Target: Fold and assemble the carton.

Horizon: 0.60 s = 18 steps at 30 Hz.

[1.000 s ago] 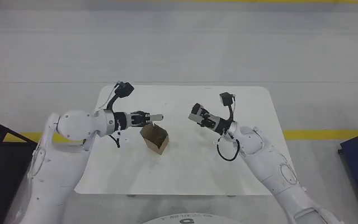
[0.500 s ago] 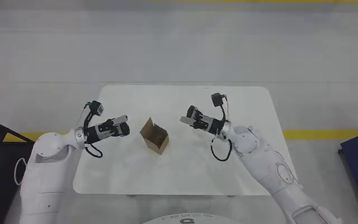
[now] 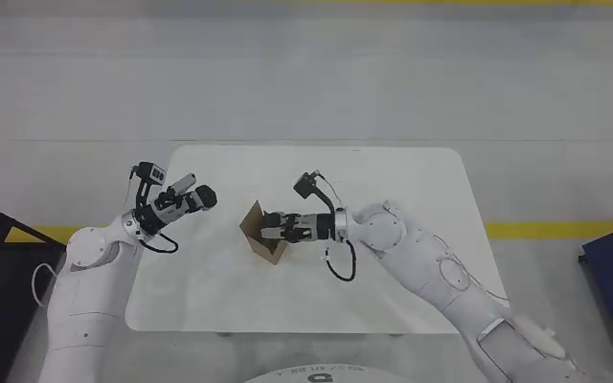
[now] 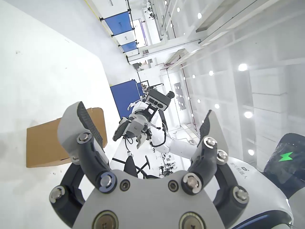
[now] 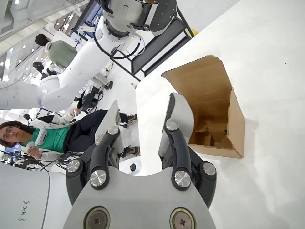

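Note:
A small brown carton point(image 3: 259, 233) stands open on the white table point(image 3: 412, 278), left of centre, with one flap raised. In the right wrist view the carton point(image 5: 209, 91) shows its hollow inside and folded bottom flaps. My right gripper point(image 3: 272, 227) is open at the carton's right side, level with its mouth. One fingertip point(image 5: 177, 107) overlaps the near rim; I cannot tell whether it touches. My left gripper point(image 3: 192, 196) is open and holds nothing, low over the table well to the left of the carton. In the left wrist view that gripper point(image 4: 145, 115) stands with the carton point(image 4: 43, 144) beyond one finger.
The table's right half and front point(image 3: 316, 306) are bare. A dark frame point(image 5: 164, 44) stands on the floor beyond the table's left edge. A yellow floor line point(image 3: 536, 230) runs past the table's right side.
My left gripper has drawn back to the left, away from the carton, and tilted upward. My right gripper has travelled left across the table to the carton's mouth.

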Motion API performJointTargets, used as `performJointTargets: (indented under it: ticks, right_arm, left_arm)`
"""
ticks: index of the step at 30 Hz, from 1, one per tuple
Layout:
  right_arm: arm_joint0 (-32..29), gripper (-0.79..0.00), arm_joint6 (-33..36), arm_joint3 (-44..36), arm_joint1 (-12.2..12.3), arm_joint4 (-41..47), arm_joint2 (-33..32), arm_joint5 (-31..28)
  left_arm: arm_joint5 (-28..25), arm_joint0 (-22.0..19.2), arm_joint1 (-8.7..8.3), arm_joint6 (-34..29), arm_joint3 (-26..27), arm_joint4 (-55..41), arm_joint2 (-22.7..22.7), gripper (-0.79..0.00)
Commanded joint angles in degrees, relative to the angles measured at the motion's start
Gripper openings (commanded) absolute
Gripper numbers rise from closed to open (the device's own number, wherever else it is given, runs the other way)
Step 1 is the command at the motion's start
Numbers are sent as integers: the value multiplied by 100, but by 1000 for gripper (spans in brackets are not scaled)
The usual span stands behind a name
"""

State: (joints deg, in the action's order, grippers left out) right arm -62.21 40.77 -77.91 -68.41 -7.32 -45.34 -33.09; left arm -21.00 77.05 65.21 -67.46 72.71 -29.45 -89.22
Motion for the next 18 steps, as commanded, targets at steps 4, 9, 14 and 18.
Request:
performJointTargets:
  ticks: [4, 9, 14, 18]
  right_arm:
    - [422, -785, 329, 228, -192, -569, 558, 1177]
    - [489, -785, -361, 263, -335, -1016, 781, 1560]
    - [477, -785, -380, 254, -333, -1022, 776, 1521]
    - [477, -785, -380, 254, -333, -1022, 776, 1521]
  left_arm:
    - [118, 54, 2, 85, 74, 145, 96, 0]
    - [186, 136, -6, 533, 406, 703, 267, 0]
    - [164, 149, -3, 566, 448, 650, 270, 0]
    - [164, 149, -3, 566, 448, 650, 270, 0]
